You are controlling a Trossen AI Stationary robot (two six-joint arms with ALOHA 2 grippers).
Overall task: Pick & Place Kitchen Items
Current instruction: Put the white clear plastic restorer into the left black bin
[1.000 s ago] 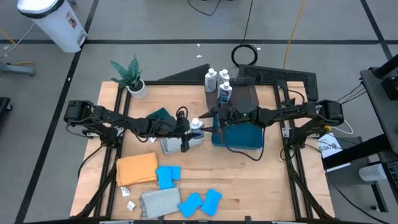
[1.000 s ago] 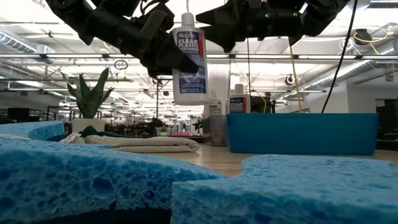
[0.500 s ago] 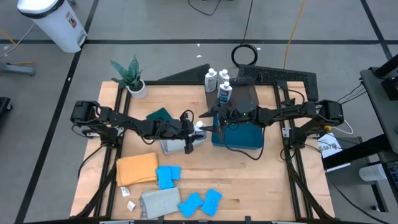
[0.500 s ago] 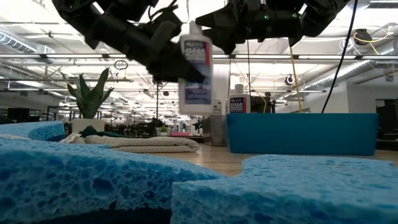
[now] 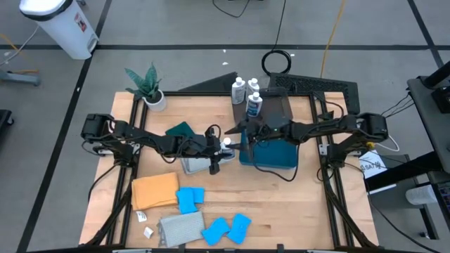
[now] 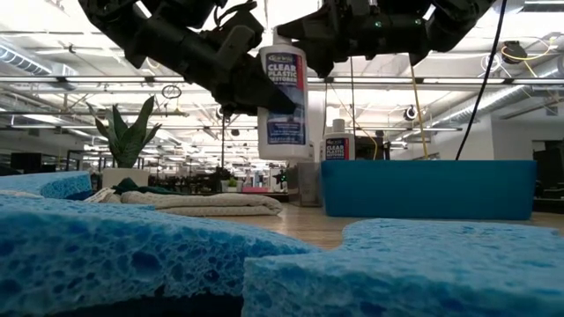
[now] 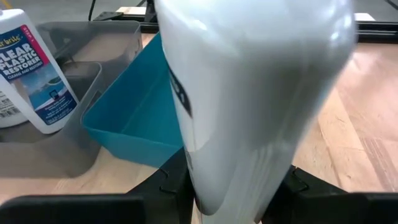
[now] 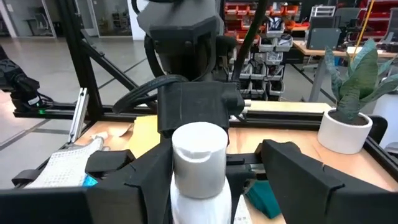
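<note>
A white bottle with a blue label (image 6: 283, 97) hangs upright above the table's middle, just left of the blue bin (image 5: 271, 153), and my left gripper (image 5: 219, 150) is shut on it. My right gripper (image 8: 211, 171) reaches in from the right, level and open. Its fingers stand on either side of the bottle's white cap (image 8: 199, 152); I cannot tell whether they touch it. Three more bottles (image 5: 246, 95) stand at the far edge, by the dark tray (image 5: 281, 105). Blue sponges (image 5: 190, 199), an orange cloth (image 5: 155, 191) and a grey cloth (image 5: 179, 228) lie near the front. My left gripper pinches the bottle's body (image 7: 205, 180) between its two fingers (image 7: 166, 186), at about mid-height (image 6: 264, 88). The fingers come nearly level from the table's left and lie across the body. The bottle stands upright in the hold, lifted clear of the table.
A potted plant (image 5: 148, 88) stands at the far left corner, and a dark green cloth (image 5: 181, 130) lies beside my left arm. A pale folded cloth (image 5: 193, 164) lies under my left gripper. Bare wood stretches in front of the bin.
My left gripper has carried the bottle a short way toward the table's right and a little down, toward my right gripper. The bottle stays upright and clear of the table.
</note>
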